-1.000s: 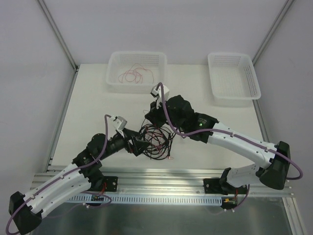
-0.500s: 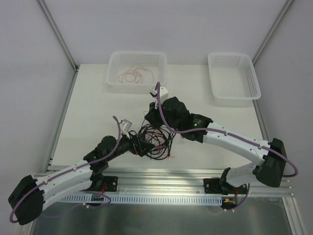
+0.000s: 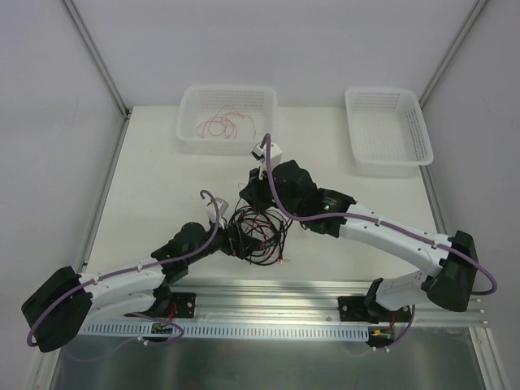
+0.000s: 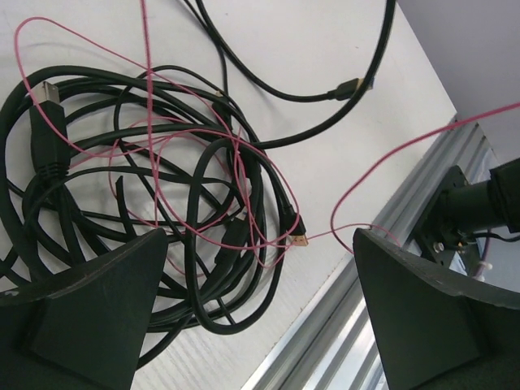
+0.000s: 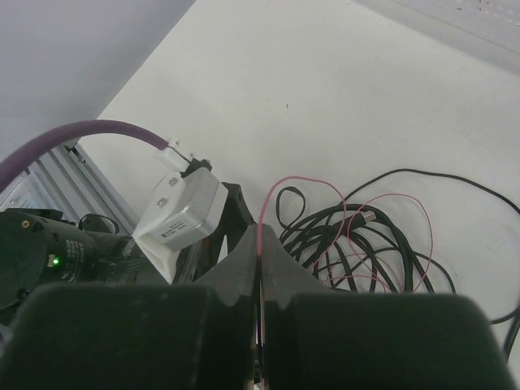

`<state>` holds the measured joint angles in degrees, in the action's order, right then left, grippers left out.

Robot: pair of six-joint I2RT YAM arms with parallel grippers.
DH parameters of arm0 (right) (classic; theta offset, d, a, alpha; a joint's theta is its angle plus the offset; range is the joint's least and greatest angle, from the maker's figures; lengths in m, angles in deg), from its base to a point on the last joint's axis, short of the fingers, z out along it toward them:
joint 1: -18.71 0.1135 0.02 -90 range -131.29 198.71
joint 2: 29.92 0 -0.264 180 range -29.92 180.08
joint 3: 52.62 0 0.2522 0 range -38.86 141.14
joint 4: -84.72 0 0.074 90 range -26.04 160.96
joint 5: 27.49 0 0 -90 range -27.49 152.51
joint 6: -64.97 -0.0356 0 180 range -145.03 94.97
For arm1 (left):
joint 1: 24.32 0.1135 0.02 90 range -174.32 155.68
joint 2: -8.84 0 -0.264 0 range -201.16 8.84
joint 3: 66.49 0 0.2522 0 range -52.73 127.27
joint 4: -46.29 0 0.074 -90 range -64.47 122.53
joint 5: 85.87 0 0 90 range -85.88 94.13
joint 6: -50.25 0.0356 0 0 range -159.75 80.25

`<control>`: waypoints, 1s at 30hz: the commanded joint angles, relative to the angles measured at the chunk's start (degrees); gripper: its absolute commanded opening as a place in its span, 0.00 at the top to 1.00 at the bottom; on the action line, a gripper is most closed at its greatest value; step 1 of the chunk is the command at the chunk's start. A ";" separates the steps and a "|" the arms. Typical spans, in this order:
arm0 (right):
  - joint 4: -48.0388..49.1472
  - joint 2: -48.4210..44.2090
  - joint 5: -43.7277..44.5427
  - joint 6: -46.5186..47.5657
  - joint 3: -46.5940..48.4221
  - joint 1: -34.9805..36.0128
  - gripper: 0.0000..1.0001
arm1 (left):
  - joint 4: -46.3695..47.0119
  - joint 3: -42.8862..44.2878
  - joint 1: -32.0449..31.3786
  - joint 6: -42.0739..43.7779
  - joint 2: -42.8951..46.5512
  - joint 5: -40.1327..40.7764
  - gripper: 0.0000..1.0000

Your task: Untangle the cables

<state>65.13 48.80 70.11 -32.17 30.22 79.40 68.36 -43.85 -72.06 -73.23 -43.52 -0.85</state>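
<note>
In the left basket (image 3: 185, 140), one red-pink cable (image 3: 221, 126) lay separated. At table centre, the left gripper (image 4: 256, 284) hovered with jaws spread wide over the tangled cables (image 3: 262, 230), gripping nothing. The right gripper (image 5: 260, 272) was pinched together on a pink wire (image 5: 259, 227) rising from the heap. Most untangling appeared outstanding.

White table (image 3: 154, 187), matte. Two white mesh baskets stand at the far edge: one left of centre (image 3: 211, 147), one toward the far right corner (image 3: 390, 168), well apart. Cables (image 3: 268, 244) lie in one loose heap near the middle of the near edge: black loops (image 4: 122, 203) coiled flat, fine pink wire (image 4: 203, 138) threaded across them. A ribbed metal rail (image 3: 268, 288) runs along the near edge.
</note>
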 commanded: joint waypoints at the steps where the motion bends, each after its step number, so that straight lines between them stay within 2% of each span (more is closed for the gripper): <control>1: 3.36 -3.39 -0.56 -1.39 1.85 0.49 0.99 | 4.95 2.54 -1.12 0.08 -1.69 4.52 0.01; 7: 3.80 -4.01 -0.65 -1.39 1.50 0.84 0.99 | 7.05 3.77 -2.35 -1.07 -3.36 8.40 0.03; 13: 5.21 -4.19 -1.09 -2.44 0.53 1.10 0.99 | 9.16 6.23 -2.96 -1.86 -6.96 8.40 0.15; 17: 5.30 -4.89 -0.39 -2.27 -0.17 1.28 0.99 | 9.52 7.11 -3.40 -2.73 -8.72 8.31 0.33; 20: 4.68 -5.94 1.45 -1.48 -0.87 1.28 0.99 | 9.52 7.20 -3.49 -3.17 -8.55 7.70 0.53; 21: 4.07 -6.21 1.98 -1.39 -1.14 1.28 0.99 | 9.43 7.11 -3.49 -3.35 -8.20 7.44 0.68; 25: 1.96 -7.96 4.97 -0.95 -2.46 1.19 0.96 | 6.63 7.29 -3.58 -3.35 -3.74 7.43 0.95; 26: 1.17 -9.10 6.10 -0.95 -2.81 1.36 0.93 | 5.14 8.24 -3.49 -3.00 -2.58 7.61 1.00; 28: -0.85 -10.59 6.55 -0.77 -3.51 1.36 0.88 | -1.18 9.74 -3.49 -2.04 1.09 8.22 1.00; 30: -2.51 -13.32 6.99 0.10 -4.30 1.54 0.78 | -7.92 12.64 -3.49 0.07 3.39 8.84 1.00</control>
<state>64.35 40.32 74.37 -33.11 26.46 80.47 67.16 -36.31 -75.01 -76.07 -44.09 6.34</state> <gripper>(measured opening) 0.180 0.007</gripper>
